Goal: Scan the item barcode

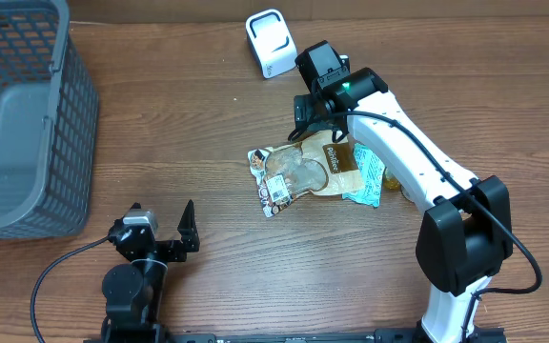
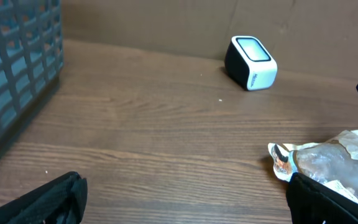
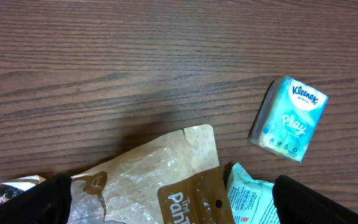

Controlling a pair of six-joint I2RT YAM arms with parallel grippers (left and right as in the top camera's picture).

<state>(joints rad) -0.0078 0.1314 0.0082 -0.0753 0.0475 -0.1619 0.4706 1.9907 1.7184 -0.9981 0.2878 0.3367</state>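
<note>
Brown windowed pouch point(image 1: 298, 176) lies flat, apart from upright white scanner point(image 1: 271, 43).

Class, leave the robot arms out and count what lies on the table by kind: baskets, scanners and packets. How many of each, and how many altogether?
Baskets: 1, the grey basket
Scanners: 1, the white scanner
Packets: 3, the brown snack bag, the tissue pack and the teal packet
Total: 5

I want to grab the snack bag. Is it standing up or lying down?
Lying down. The bag is flat on the table, with its wide side facing up at the overhead camera.
</note>
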